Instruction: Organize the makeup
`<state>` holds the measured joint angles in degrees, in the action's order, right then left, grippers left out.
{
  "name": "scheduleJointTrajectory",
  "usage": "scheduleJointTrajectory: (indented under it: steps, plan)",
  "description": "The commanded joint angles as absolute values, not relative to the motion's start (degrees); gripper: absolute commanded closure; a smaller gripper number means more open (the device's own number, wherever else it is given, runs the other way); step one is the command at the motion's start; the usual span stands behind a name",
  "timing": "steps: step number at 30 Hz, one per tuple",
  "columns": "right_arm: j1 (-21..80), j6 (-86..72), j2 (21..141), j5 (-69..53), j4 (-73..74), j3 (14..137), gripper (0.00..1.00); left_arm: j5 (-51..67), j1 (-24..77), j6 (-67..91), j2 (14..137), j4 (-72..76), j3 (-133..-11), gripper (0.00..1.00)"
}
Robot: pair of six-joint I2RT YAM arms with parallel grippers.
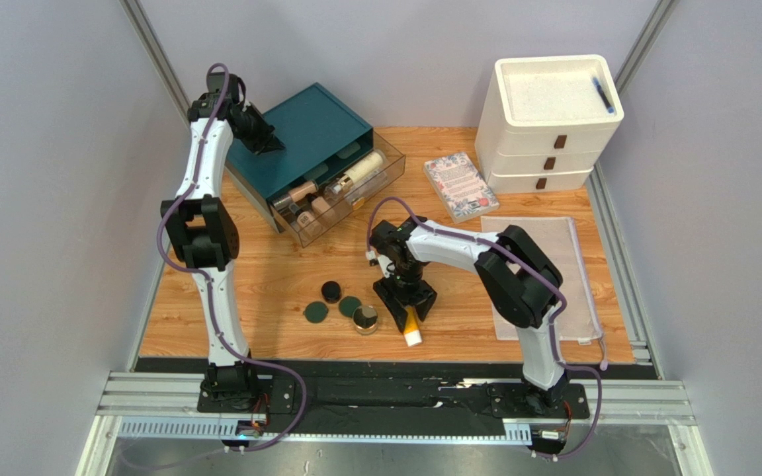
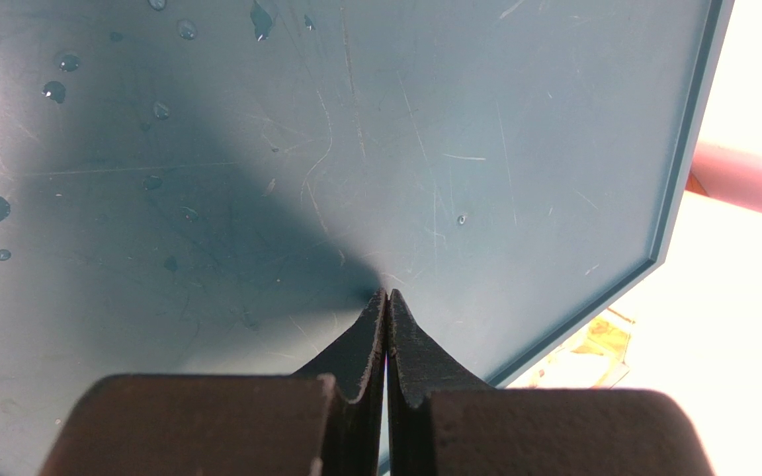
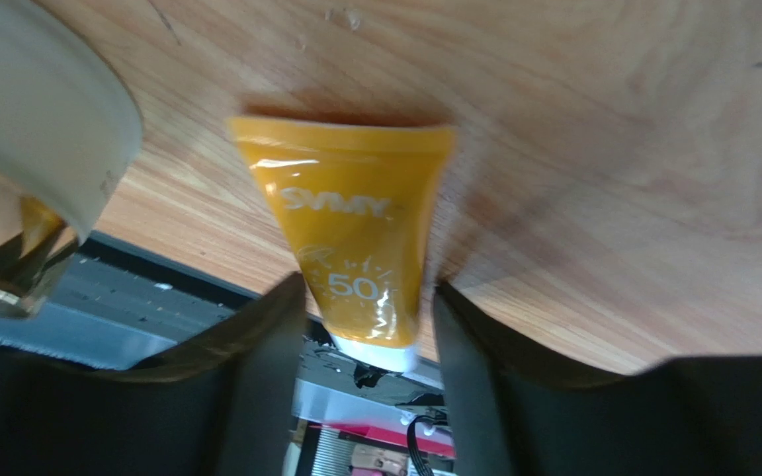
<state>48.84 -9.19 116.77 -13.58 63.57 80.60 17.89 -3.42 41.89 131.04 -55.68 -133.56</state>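
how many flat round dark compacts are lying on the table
3, clustered together: black compact at the back, left green compact, right green compact beside the gold jar. The drawer may hide more.

The left arm stretches far forward, the left tool pinched closed, fingertips meeting. The right arm folds inward, the right tool aimed downward, jaws parted.

Orange tube (far end hidden)
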Motion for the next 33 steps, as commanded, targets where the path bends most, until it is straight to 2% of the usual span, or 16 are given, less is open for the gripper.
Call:
scheduleJointTrajectory:
  steps: [1,4,5,12,19,28,33]
  plan:
    - [51.4,-8.9,119.4,-3.8,62.5,80.9,0.71,13.2,-2.9,38.2,136.4,-68.6,-129.8,1.0]
    - [51.7,-9.5,118.7,-0.1,62.4,80.5,0.99,12.9,-3.0,38.0,136.4,-68.9,-129.8,1.0]
    - [51.8,-9.6,118.2,1.8,62.7,80.4,1.0,12.8,-3.0,37.9,136.5,-68.9,-129.9,1.0]
    - [50.5,-9.2,110.4,8.2,63.5,82.4,1.0,13.2,-3.0,38.1,136.6,-68.6,-129.9,1.0]
    - [41.8,-9.5,103.8,5.5,63.7,92.4,1.0,13.2,-3.0,38.0,136.8,-68.6,-130.2,1.0]
    - [30.2,-16.6,109.1,-8.9,57.1,114.8,1.0,13.7,-3.1,38.3,137.2,-68.5,-130.4,1.0]
    - [27.4,-30.4,117.2,-23.1,48.3,124.3,1.0,14.0,-3.1,38.5,137.5,-68.9,-130.8,1.0]
